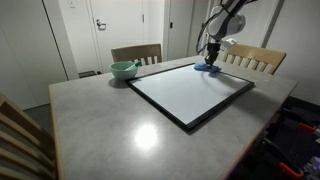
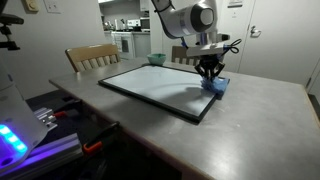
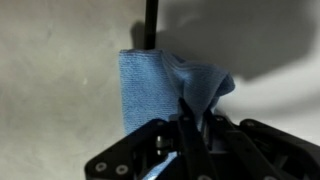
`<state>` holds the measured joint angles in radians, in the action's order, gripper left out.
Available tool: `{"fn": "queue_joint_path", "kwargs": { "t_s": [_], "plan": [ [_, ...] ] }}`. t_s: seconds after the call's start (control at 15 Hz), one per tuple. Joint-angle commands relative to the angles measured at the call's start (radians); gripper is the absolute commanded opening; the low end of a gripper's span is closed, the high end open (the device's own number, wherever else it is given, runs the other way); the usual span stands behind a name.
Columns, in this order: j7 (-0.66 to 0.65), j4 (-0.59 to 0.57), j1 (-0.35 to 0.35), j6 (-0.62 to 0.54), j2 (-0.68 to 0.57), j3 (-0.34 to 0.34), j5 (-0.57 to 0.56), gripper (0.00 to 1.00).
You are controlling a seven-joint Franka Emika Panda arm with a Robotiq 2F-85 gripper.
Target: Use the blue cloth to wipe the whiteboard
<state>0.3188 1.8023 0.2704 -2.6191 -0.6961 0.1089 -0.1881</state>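
**Item 1, hand**. It is nearly closed, but starting to open, on a raised fold of the blue cloth. In the wrist view the fingertips come up from the lower middle of the frame and pinch the bunched fabric. You hold the cloth; nothing else is in the grip.

**Item 2, blue cloth**. It hangs directly under the hand, gathered at the pinch and spread flat below it. In both exterior views it rests at the corner of the whiteboard. That corner is at the upper right of the frame in one view and at the right of centre in the other. In the wrist view the black frame runs down from the top edge and disappears under the cloth, so the cloth lies across the board's border. How much of it lies on white surface you cannot tell.

**Item 3, whiteboard**. It lies flat on the bench and fills the middle of the frame. No marks can be made out at this size.

**Item 4, bystanders.** A green bowl sits beyond the board's upper-left side, apart from it.

**Status, as a judgement.** The cloth is picked up and brought to the board. The task looks to be near its end, with the hand at a corner and starting to let go of the cloth.
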Motion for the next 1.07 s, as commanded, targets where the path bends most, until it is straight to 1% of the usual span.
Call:
{"fn": "queue_joint_path", "kwargs": {
  "t_s": [0.0,0.2,0.4,0.53,0.6,0.8,1.0],
  "plan": [
    [0.032,0.018,0.023,-0.013,0.016,-0.026,0.027,0.42],
    [0.068,0.025,0.014,0.024,0.079,-0.02,0.003,0.63],
    [0.162,0.034,0.043,0.073,0.171,-0.066,0.038,0.84],
    [0.229,0.028,0.064,0.139,0.226,-0.1,0.082,0.98],
    [0.276,0.021,0.079,0.184,0.249,-0.121,0.12,1.0],
    [0.4,-0.003,0.103,0.32,0.286,-0.149,0.254,1.0],
    [0.458,-0.025,0.091,0.436,0.301,-0.123,0.329,1.0]
  ]
}}
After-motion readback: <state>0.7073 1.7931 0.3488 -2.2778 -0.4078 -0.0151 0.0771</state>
